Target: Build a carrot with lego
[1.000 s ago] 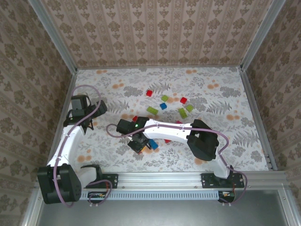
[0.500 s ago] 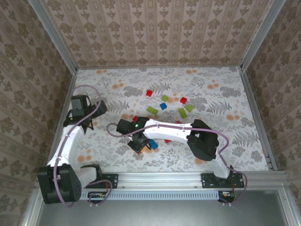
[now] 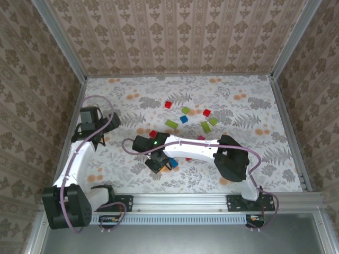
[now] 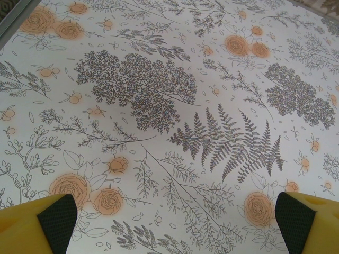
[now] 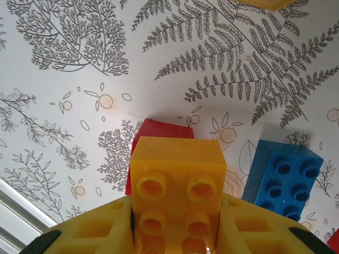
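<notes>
My right gripper (image 5: 176,233) is shut on a yellow-orange lego brick (image 5: 176,174), with the brick's studs facing the camera. The held brick sits over a red brick (image 5: 159,129) that lies on the table; I cannot tell whether they touch. A blue brick (image 5: 283,177) lies just to the right. In the top view my right gripper (image 3: 157,162) is low at the table's near middle, beside that blue brick (image 3: 172,163). My left gripper (image 4: 175,233) hangs open over bare floral table, both pads (image 4: 57,219) apart, at the far left (image 3: 107,123).
Loose bricks lie farther back: red (image 3: 168,105), red (image 3: 206,112), green, green, green, green (image 3: 205,126), blue (image 3: 184,119). A metal rail (image 3: 185,201) runs along the near edge. Patterned walls close in the table (image 3: 254,159) on three sides.
The right arm's elbow has shifted slightly to the right; its gripper stays at nearly the same spot with the brick still held. The left arm has not moved.
</notes>
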You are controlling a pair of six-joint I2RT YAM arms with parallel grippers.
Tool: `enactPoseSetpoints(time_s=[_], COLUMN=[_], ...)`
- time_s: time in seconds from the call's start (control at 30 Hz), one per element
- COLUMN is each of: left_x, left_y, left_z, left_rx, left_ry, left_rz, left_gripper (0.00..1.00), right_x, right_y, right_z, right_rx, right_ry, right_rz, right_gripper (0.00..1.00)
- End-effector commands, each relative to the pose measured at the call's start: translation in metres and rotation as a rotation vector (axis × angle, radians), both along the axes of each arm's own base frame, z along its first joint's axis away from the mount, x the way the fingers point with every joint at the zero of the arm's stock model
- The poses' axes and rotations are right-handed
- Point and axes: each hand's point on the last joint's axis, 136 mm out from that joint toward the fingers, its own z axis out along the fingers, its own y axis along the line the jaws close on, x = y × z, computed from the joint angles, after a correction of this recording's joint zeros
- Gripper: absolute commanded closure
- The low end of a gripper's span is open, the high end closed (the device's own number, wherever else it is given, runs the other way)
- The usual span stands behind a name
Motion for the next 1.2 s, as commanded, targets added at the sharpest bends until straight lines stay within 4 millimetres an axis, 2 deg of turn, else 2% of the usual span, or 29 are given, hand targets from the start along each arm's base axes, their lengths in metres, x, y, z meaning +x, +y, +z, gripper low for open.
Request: enactPoseSetpoints(time_s=[0.0, 0.6, 1.17], left_x=[0.0, 0.0, -0.001], left_y=[-0.001, -0.002, -0.002], left_z=[0.014, 0.014, 0.015], left_rx=[-0.005, -0.008, -0.01], left_ry=[-0.032, -0.034, -0.037], left_rz=[-0.002, -0.004, -0.004], left_gripper=[0.0, 0.0, 0.0], right_x=[-0.006, -0.009, -0.01], right_y=[0.003, 0.009, 0.0], right_z=[0.015, -0.004, -0.028], right_rx=[0.041, 0.037, -0.027], right_ry=[-0.001, 0.041, 0.071], right_rz=[-0.022, -0.046, -0.096], right_gripper=[0.66, 0.66, 0.66])
